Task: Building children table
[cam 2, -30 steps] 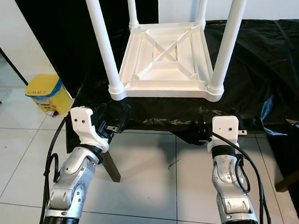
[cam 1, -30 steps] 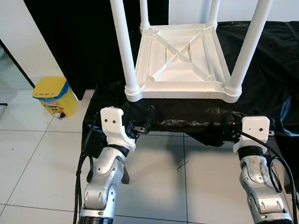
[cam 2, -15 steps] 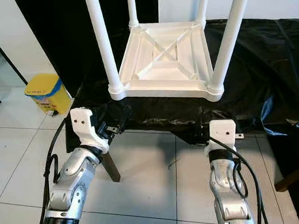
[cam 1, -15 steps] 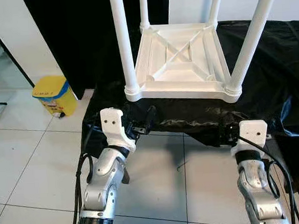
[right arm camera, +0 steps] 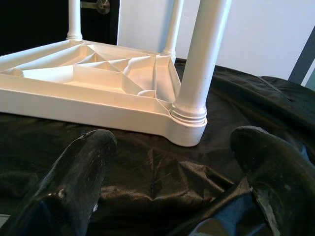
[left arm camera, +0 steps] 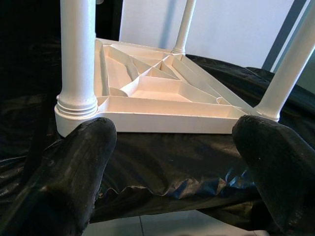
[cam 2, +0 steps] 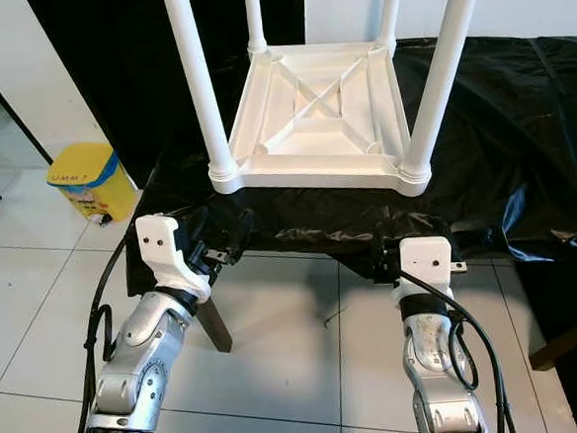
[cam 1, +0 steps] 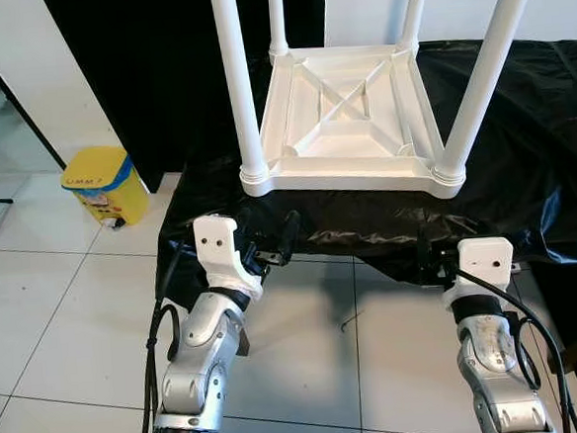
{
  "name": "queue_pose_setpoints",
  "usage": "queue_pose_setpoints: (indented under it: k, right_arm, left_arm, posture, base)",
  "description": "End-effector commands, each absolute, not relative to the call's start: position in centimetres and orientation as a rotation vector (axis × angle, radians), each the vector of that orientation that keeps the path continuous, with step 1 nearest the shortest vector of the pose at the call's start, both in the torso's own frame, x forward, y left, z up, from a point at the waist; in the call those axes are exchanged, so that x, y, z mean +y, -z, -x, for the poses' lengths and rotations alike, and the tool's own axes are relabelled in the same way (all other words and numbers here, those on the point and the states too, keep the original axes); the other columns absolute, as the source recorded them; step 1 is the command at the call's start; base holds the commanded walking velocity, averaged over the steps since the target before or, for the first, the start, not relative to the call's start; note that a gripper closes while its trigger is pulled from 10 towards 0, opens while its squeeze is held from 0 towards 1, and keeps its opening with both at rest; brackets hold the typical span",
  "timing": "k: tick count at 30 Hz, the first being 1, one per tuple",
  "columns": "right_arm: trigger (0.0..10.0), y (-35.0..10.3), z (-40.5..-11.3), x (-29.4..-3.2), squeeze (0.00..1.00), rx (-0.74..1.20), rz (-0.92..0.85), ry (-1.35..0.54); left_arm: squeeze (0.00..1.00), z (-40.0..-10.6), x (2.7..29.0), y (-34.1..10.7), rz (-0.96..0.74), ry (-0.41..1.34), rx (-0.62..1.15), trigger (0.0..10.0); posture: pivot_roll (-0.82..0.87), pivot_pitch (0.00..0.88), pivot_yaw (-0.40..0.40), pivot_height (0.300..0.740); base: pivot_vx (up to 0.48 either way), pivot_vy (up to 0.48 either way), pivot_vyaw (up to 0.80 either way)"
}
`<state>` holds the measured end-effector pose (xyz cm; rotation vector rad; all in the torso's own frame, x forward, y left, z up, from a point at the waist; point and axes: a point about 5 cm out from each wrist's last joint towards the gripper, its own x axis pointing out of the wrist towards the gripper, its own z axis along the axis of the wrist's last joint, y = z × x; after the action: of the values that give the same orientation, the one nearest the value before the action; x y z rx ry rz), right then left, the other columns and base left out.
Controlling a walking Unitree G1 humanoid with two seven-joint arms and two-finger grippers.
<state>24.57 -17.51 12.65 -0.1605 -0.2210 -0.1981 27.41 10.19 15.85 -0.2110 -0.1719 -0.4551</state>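
— So, what do you have around you, from the biggest thing?

— You face a low surface under a black plastic sheet (cam 1: 520, 131). On it the white children table (cam 1: 346, 113) lies upside down, its four legs pointing up. A dark door stands behind on your left, and a yellow bin (cam 1: 103, 182) stands on the tiled floor (cam 1: 38, 323), well apart.

— Does something block the way?

— Only the crumpled front edge of the sheet lies between your fingers and the table.

— And the grippers?

— Your left gripper (left arm camera: 172, 162) and right gripper (right arm camera: 172, 167) hover before that edge, both with fingers spread wide, holding nothing. The near table corners stand just beyond them, not touching.
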Motion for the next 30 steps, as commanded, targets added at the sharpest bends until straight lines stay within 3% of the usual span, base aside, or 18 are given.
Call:
queue_pose_setpoints:
  k: [1, 9, 30]
  right_arm:
    - [10.0, -12.54, -24.39, -17.46, 0.0, -0.211, 0.167, 0.189]
    - [10.0, -12.58, -24.4, -17.43, 0.0, -0.21, 0.168, 0.186]
    - [10.0, -12.49, -24.45, -17.32, 0.0, -0.206, 0.168, 0.178]
  left_arm:
    - [0.0, -27.17, 10.11, -15.77, 0.217, 0.464, -0.164, 10.0]
    - [0.0, -27.16, 10.11, -15.76, 0.218, 0.465, -0.163, 10.0]
    - [0.0, -27.0, 10.08, -15.75, 0.223, 0.468, -0.159, 10.0]
  posture:
    - [-0.16, 0.051, 0.006, 0.74]
    - [-0.16, 0.052, 0.006, 0.74]
    - [-0.15, 0.054, 0.006, 0.74]
  base:
    - [0.0, 0.0, 0.0]
    - [0.0, 0.0, 0.0]
    - [0.256, 0.0, 0.0]
